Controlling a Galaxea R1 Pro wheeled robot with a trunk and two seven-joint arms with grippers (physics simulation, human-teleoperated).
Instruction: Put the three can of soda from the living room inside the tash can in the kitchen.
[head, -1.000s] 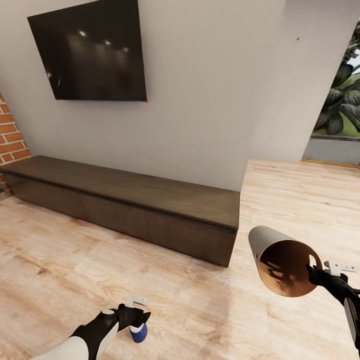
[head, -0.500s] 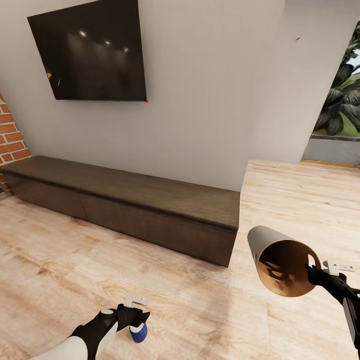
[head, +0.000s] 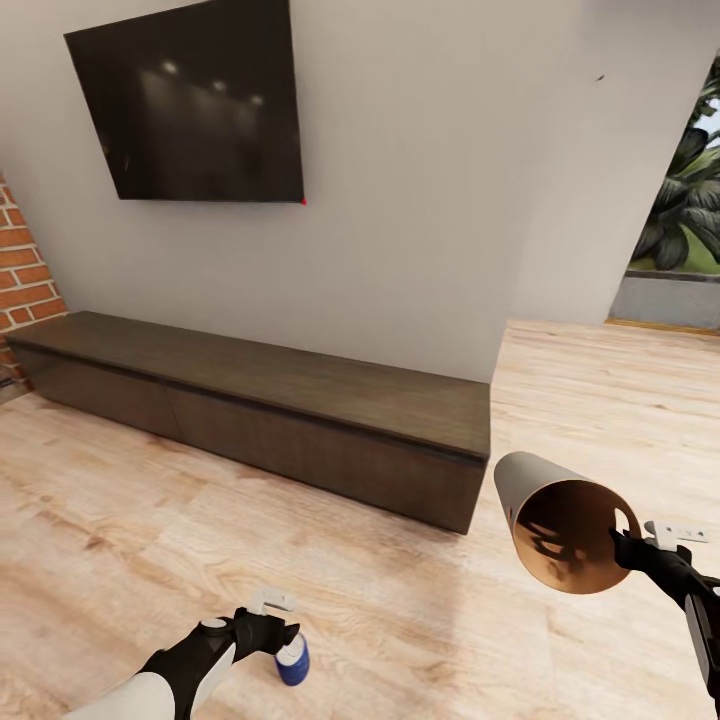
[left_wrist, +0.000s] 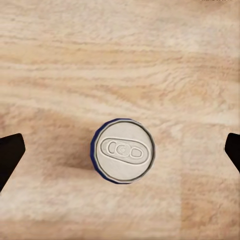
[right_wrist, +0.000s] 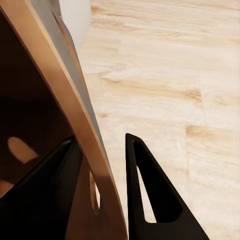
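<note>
**Over the plank floor: can loose between spread left fingers, bin pinched by its rim**

On the wood-plank floor of the living room, a can of soda stood upright, long axis vertical, silver top with pull tab facing straight up at the left wrist camera. Its visible side read blue, not orange. The left gripper hung over it with its fingers spread wide apart, each well clear of the can's sides; nothing was gripped. In the head view the can sat just beside the gripper's tips, low and left of centre.

The right gripper was clamped on the tash can, one finger inside the rim and one outside, pinching the wall near a handle cutout. The bin was held off the floor, tipped onto its side, long axis roughly horizontal, open mouth pointing toward the robot so the brown interior showed; the pale grey closed end pointed away toward the wall.

Behind stood a long dark low cabinet against a grey wall, a black TV mounted above it, brick at the far left, plants through an opening at the right.
</note>
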